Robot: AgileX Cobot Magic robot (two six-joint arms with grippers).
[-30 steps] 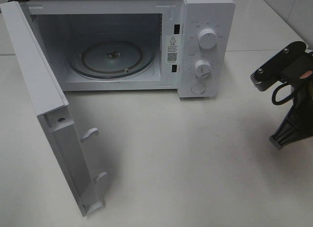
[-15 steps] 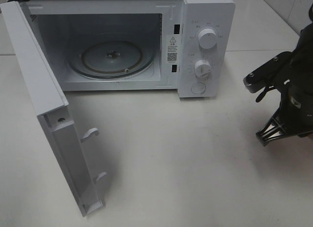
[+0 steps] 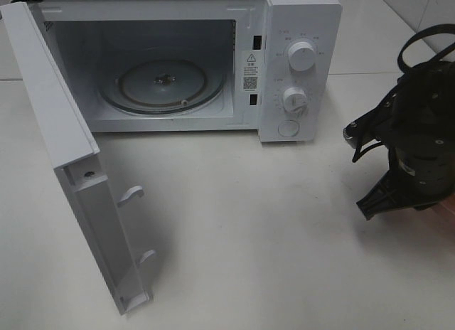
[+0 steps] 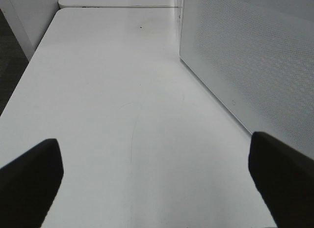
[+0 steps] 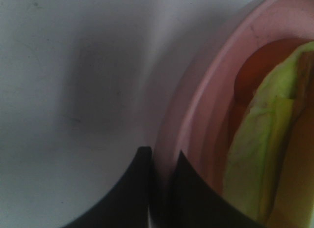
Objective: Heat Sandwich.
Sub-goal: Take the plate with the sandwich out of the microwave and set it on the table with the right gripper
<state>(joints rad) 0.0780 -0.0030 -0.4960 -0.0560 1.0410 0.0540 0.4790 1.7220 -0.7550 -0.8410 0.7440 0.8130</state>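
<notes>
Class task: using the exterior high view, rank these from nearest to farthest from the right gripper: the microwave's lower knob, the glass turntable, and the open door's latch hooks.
From the right gripper, at the right edge:
1. Lower knob, on the microwave's control panel, right of the cavity.
2. Turntable, inside the cavity, further left.
3. Latch hooks, on the open door at far left.

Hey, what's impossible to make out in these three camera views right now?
- Exterior high: sandwich and most of the plate out of sight, hidden behind the right arm or cut by the frame edge.
- Right wrist: most of the pink plate and sandwich cropped and blurred.
- Left wrist: left claw shows only fingertips; microwave interior unseen.
</notes>
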